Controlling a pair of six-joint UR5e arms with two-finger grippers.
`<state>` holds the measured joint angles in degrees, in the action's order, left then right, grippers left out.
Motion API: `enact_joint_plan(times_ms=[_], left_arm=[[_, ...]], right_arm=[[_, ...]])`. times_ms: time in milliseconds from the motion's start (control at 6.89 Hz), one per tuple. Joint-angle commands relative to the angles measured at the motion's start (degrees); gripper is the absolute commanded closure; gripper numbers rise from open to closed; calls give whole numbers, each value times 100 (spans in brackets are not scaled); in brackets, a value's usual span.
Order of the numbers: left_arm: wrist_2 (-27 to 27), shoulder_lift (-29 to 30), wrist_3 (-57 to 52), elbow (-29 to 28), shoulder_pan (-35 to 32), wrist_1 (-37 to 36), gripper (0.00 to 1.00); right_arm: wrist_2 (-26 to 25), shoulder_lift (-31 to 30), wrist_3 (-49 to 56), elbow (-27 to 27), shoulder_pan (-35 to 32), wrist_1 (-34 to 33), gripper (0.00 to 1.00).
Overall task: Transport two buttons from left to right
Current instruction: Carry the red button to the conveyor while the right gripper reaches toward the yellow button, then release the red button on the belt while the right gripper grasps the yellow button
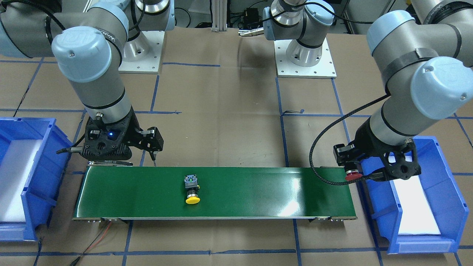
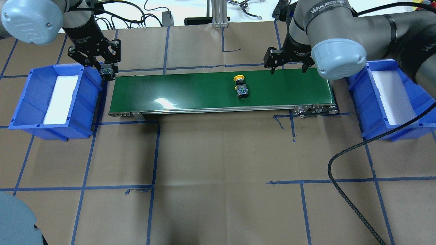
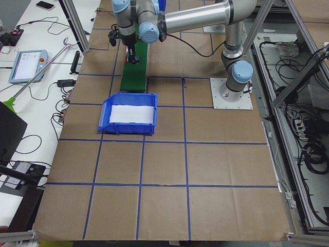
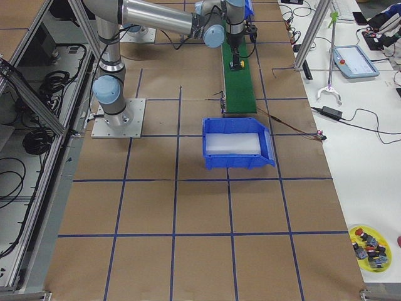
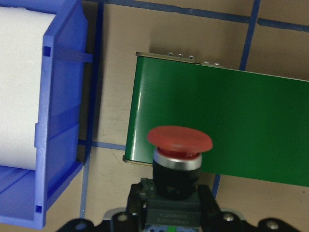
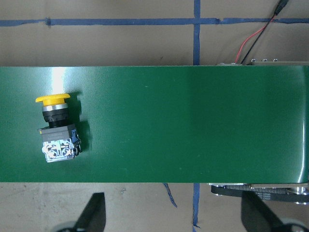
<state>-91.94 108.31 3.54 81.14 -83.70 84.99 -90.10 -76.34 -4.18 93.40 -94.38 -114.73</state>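
The left gripper (image 1: pixel 350 165) is pinching the red push-button (image 5: pixel 179 145) by its contact block, cap pointing forward. It is hanging just short of the green conveyor belt (image 1: pixel 258 192), presumably for release onto it. The right gripper (image 2: pixel 287 70) is hovering with fingers spread. The yellow push-button (image 6: pixel 55 128) is lying on the belt ahead of one fingertip, probably awaiting pickup.
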Motion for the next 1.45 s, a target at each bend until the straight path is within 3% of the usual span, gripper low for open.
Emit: enact_joint_plan(times_ms=[0, 580, 725, 871, 1016, 1306], left_arm=[[9, 163, 286, 322, -190, -462, 100], [35, 401, 270, 1228, -225, -1808, 100], [27, 419, 226, 1264, -225, -1923, 87], [18, 506, 252, 1264, -225, -2107, 19], [35, 576, 287, 1247, -225, -2309, 1], [27, 368, 287, 1080, -225, -2233, 0]], right_arm=[[9, 40, -12, 29, -1, -49, 0], [-16, 347, -12, 29, 8, -67, 0], [-17, 365, -47, 20, -1, -76, 0], [9, 374, -135, -41, -1, -111, 0], [10, 443, -153, -85, -1, -128, 0], [10, 698, -153, -243, -1, -295, 0]])
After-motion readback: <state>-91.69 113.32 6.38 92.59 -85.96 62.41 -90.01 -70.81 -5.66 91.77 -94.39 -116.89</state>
